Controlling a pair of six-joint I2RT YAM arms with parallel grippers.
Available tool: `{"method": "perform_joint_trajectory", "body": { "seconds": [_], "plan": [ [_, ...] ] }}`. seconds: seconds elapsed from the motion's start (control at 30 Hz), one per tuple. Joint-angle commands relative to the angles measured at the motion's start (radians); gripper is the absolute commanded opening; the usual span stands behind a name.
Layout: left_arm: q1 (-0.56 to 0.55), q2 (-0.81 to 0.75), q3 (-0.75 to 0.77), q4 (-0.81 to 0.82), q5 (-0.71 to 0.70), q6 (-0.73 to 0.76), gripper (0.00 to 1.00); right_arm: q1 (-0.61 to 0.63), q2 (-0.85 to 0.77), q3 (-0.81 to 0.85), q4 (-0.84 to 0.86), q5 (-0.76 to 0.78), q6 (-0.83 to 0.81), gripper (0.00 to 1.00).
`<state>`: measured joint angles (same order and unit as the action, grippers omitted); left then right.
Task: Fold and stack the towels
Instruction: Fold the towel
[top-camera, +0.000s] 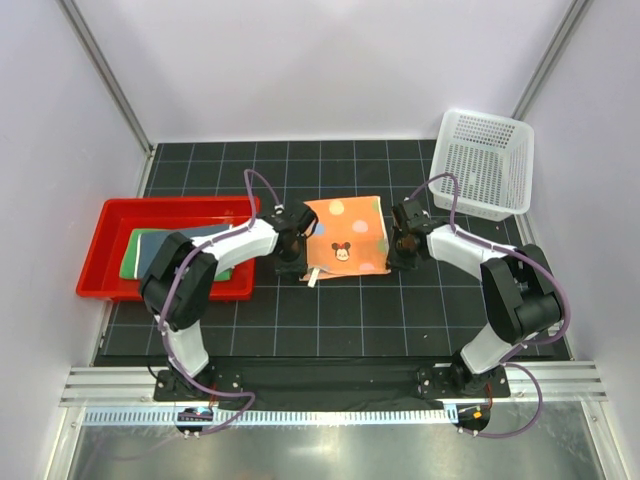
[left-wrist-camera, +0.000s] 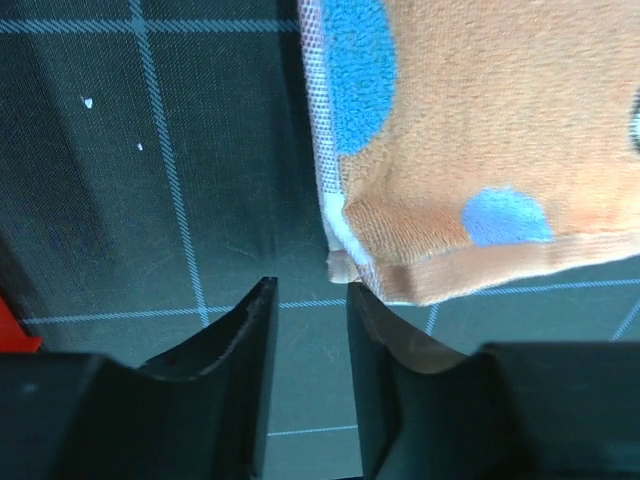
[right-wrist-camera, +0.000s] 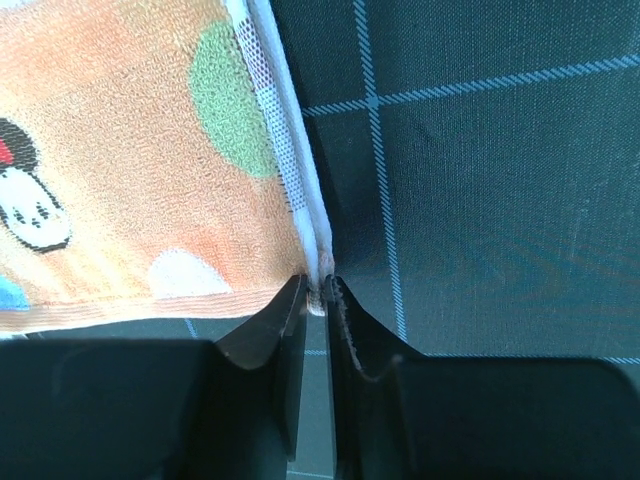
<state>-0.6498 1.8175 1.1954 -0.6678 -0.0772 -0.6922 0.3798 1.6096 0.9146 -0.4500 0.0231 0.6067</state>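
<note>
White-and-black arms (top-camera: 240, 243) trail looping purple cables (top-camera: 246, 188), each ending in a black two-finger gripper (left-wrist-camera: 310, 292).

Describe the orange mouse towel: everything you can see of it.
The orange towel is soft terry with blue, green and white dots, a cartoon mouse and a white hem. It lies folded flat near the middle of the dark gridded mat. The open left claw sits just off one corner; the right claw, nearly closed, meets the hem at another, grip unclear.

Part of the green towel (top-camera: 133, 256) and dark blue towel (top-camera: 172, 238) in the red tray (top-camera: 98, 255) lies under the left arm (top-camera: 215, 250). Both wrist views cut off the orange towel (left-wrist-camera: 480, 120). Grip by right hand (right-wrist-camera: 318, 285): indeterminate.
</note>
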Motion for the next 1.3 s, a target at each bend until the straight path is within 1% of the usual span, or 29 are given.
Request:
{"method": "perform_joint_trajectory", "body": {
  "seconds": [0.0,0.07,0.13,0.17,0.23,0.3,0.4,0.47,0.57,0.73,0.8,0.83,0.97,1.03,1.07,1.1,1.17,1.27],
  "plan": [
    [-0.001,-0.061,0.032,0.04,0.017,-0.047,0.38,0.007,-0.04,0.001,0.036,-0.009,0.041,0.17],
    [-0.001,-0.072,0.023,0.04,-0.007,-0.055,0.41,0.014,-0.056,-0.031,0.051,-0.049,0.063,0.15],
    [-0.001,-0.092,0.012,0.033,-0.047,-0.052,0.42,0.025,-0.065,-0.06,0.06,-0.049,0.074,0.12],
    [-0.001,-0.096,0.016,0.019,-0.088,-0.049,0.42,0.027,-0.068,-0.069,0.066,-0.049,0.077,0.11],
    [-0.001,-0.112,0.015,-0.004,-0.119,-0.044,0.42,0.033,-0.073,-0.089,0.082,-0.051,0.084,0.1],
    [-0.002,-0.119,0.012,-0.003,-0.113,-0.049,0.43,0.034,-0.076,-0.103,0.088,-0.052,0.09,0.09],
    [-0.002,-0.115,-0.006,0.037,-0.069,-0.073,0.45,0.041,-0.085,-0.106,0.096,-0.057,0.103,0.09],
    [-0.002,-0.101,-0.026,0.092,-0.049,-0.104,0.44,0.051,-0.088,-0.102,0.096,-0.055,0.107,0.09],
    [-0.002,-0.083,-0.042,0.129,-0.042,-0.131,0.45,0.056,-0.094,-0.1,0.091,-0.058,0.105,0.09],
    [-0.002,-0.04,-0.016,0.111,-0.067,-0.13,0.46,0.06,-0.094,-0.108,0.093,-0.055,0.099,0.09],
    [-0.002,-0.035,-0.014,0.097,-0.073,-0.127,0.38,0.06,-0.096,-0.109,0.089,-0.055,0.099,0.09],
    [-0.002,-0.038,-0.016,0.099,-0.078,-0.125,0.32,0.06,-0.099,-0.111,0.091,-0.055,0.099,0.09],
    [-0.002,-0.052,-0.017,0.076,-0.099,-0.112,0.2,0.06,-0.099,-0.111,0.091,-0.051,0.097,0.09],
    [-0.002,-0.053,-0.013,0.065,-0.104,-0.101,0.12,0.059,-0.099,-0.109,0.094,-0.049,0.099,0.11],
    [-0.002,-0.053,-0.01,0.062,-0.101,-0.098,0.05,0.06,-0.096,-0.108,0.093,-0.048,0.097,0.14],
    [-0.002,-0.052,-0.004,0.059,-0.099,-0.093,0.01,0.057,-0.091,-0.102,0.094,-0.046,0.096,0.16],
    [-0.002,-0.052,0.0,0.05,-0.09,-0.087,0.0,0.06,-0.085,-0.092,0.083,-0.043,0.096,0.19],
    [-0.002,-0.057,0.009,0.037,-0.082,-0.082,0.0,0.057,-0.085,-0.08,0.079,-0.043,0.094,0.2]
  ]
}}
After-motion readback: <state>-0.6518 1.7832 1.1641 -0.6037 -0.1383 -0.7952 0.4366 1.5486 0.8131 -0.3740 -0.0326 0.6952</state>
